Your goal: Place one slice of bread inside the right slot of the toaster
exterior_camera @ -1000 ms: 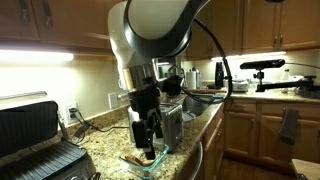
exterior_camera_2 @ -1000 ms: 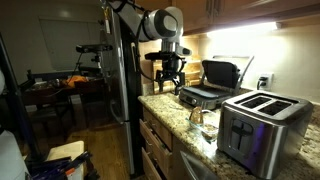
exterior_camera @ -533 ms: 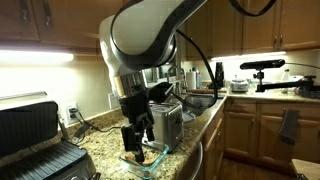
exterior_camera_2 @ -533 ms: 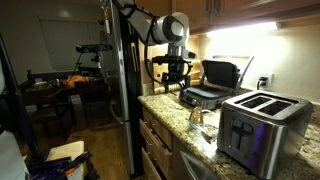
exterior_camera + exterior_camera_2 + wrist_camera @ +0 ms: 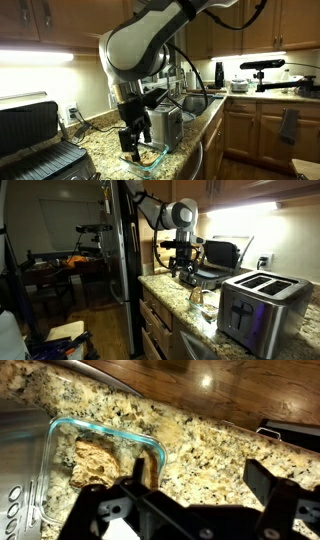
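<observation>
Tan bread slices [image 5: 100,462] lie in a clear glass dish [image 5: 112,432] on the granite counter. The dish also shows in an exterior view [image 5: 146,159] in front of the steel toaster [image 5: 166,124]. The toaster's side fills the left edge of the wrist view [image 5: 20,475], and it stands at the near right in an exterior view [image 5: 262,306]. My gripper [image 5: 203,475] is open and empty. It hangs low over the counter, with its left finger [image 5: 140,472] over the dish's right rim. It shows in both exterior views [image 5: 133,143] [image 5: 186,273].
A black-and-silver contact grill [image 5: 38,142] stands open on the counter, also seen in an exterior view [image 5: 214,264]. The counter's front edge [image 5: 190,150] runs beside the dish. A dark refrigerator [image 5: 117,240] stands past the counter's end.
The arm has swung over and lowered the open gripper toward the glass dish beside the toaster. Nothing has been taken hold of.
</observation>
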### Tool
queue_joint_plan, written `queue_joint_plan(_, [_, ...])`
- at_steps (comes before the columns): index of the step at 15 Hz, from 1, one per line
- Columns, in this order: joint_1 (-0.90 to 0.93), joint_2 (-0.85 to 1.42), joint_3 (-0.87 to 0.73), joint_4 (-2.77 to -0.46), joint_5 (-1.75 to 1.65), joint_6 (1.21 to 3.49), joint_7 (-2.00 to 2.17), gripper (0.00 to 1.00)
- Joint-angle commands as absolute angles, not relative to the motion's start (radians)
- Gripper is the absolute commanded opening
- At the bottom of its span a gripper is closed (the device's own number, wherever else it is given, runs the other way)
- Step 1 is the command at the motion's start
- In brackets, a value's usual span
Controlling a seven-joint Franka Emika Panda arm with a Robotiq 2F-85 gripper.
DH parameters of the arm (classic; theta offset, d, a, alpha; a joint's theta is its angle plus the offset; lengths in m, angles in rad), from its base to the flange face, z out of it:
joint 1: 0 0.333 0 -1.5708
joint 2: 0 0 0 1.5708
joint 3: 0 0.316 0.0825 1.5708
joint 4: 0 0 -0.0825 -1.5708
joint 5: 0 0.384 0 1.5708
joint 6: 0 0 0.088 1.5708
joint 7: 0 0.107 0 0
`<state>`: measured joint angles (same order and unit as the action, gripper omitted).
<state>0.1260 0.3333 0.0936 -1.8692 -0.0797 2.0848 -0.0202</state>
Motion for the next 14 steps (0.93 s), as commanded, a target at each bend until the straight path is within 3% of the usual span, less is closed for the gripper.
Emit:
queue_joint_plan(1, [0.129,0.370,0.082,-1.828,-0.092,2.072,0.007,1.00])
queue_joint_plan(14, [0.127,0.467,0.061,-1.739,-0.087,2.055,0.012,1.00])
